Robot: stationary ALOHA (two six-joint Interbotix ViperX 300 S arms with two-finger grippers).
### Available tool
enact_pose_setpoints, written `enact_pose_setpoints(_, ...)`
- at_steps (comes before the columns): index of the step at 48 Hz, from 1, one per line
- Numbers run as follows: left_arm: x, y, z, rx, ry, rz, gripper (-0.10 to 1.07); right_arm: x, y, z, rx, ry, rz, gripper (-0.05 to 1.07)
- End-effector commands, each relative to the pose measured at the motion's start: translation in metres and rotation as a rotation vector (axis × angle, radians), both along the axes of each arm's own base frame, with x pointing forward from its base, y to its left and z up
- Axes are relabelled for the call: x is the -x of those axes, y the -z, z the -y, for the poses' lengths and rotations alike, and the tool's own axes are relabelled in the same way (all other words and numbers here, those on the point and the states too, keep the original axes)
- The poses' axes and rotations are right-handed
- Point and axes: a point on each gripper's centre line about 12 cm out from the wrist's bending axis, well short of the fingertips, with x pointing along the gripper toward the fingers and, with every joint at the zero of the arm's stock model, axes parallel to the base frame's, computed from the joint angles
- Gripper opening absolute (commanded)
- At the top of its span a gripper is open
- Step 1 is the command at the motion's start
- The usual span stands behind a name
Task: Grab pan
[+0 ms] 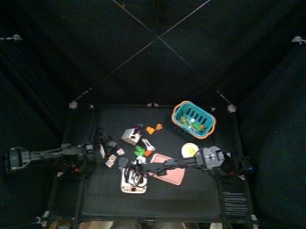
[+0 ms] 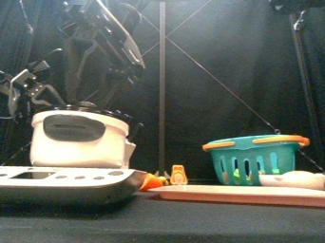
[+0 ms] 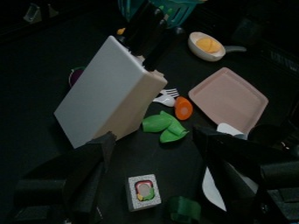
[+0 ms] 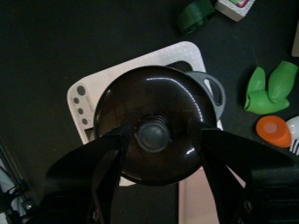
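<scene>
The pan (image 4: 158, 131) is round with a black lid and a centre knob. It sits on a white toy cooktop (image 4: 82, 101). In the front view the pan (image 2: 79, 140) has white sides and stands at the left on the cooktop (image 2: 64, 180). My right gripper (image 4: 158, 179) hangs straight above the lid, jaws open on either side of the knob. In the top view the right gripper (image 1: 139, 173) has reached across to the table's front left. My left gripper (image 3: 163, 171) is open and empty, just left of the pan in the top view (image 1: 114, 159).
A white block (image 3: 111, 96) with black handles, green pieces (image 3: 163, 128), a carrot (image 3: 184, 108), a pink board (image 3: 228, 96) and a bowl (image 3: 207, 44) lie around. A teal basket (image 1: 191, 119) stands at the back right. A small toy sushi piece lies near the left gripper.
</scene>
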Motion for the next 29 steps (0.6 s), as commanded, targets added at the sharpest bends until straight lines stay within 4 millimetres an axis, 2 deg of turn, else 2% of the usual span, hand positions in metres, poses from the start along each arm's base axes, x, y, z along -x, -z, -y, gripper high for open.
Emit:
enact_pose_setpoints(1,-0.003,-0.005,-0.002,-0.008,-0.002,0.015,1.04,0.004,-0.044,0.003,0.002,0.001,0.090,0.90)
enact_pose_setpoints(14,-0.003,-0.005,-0.002,-0.009,-0.001,0.015,1.04,0.025,-0.055,0.013,0.044,0.013,0.089,0.90)
enact_pose_setpoints(29,-0.003,-0.005,-0.002,-0.008,-0.002,0.015,1.04,0.067,-0.041,0.028,0.002,0.055,0.088,0.90)
